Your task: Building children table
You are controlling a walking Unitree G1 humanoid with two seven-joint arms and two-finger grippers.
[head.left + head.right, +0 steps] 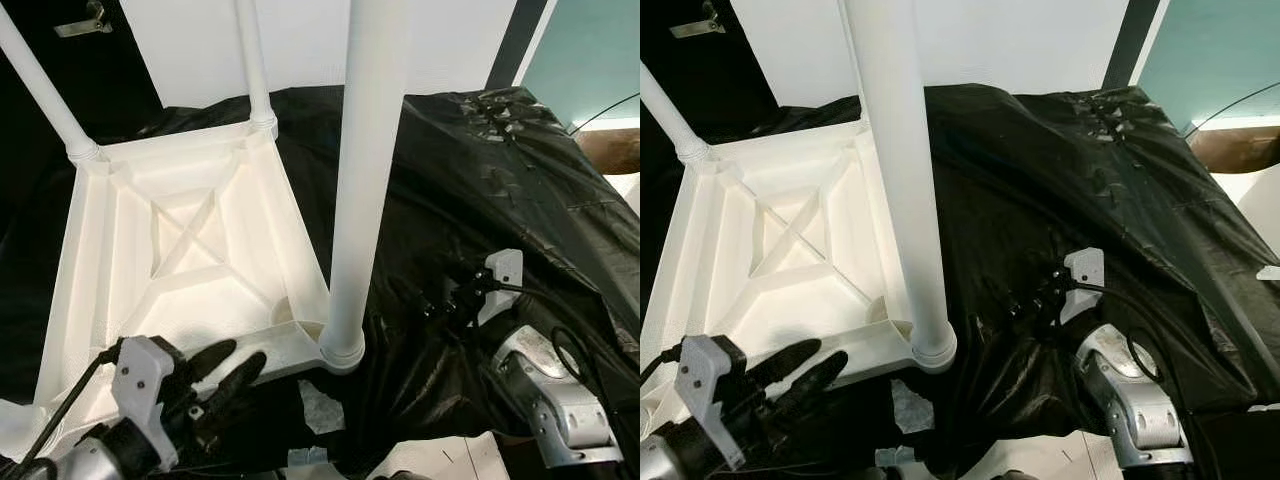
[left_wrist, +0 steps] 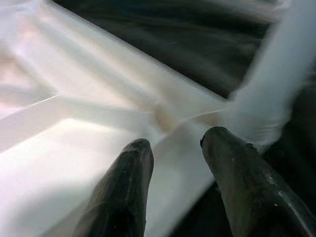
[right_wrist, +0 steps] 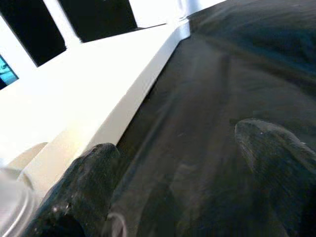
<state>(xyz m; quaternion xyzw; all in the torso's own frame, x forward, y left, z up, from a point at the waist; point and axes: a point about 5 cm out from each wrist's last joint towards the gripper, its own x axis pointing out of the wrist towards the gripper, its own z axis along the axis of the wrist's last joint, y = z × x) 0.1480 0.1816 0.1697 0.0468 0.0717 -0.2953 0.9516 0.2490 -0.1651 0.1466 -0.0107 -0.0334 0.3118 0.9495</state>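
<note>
I have the white plastic table (image 1: 180, 260) upside down on the black sheet (image 1: 480, 180), light and stiff, best gripped by its rim where my left gripper (image 2: 175, 148) waits spread, right gripper (image 3: 177, 158) likewise spread beside it.

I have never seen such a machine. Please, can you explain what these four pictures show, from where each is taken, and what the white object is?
A humanoid robot is building a small table. Two pictures come from cameras in its head, looking down; two come from cameras on its wrists, looking along its black fingers. The white table top lies upside down on a black plastic sheet, with four legs standing up from its corners. The left gripper is open at the near edge of the table top, holding nothing. The right gripper is open, low over the sheet beside the table, also holding nothing.
</note>
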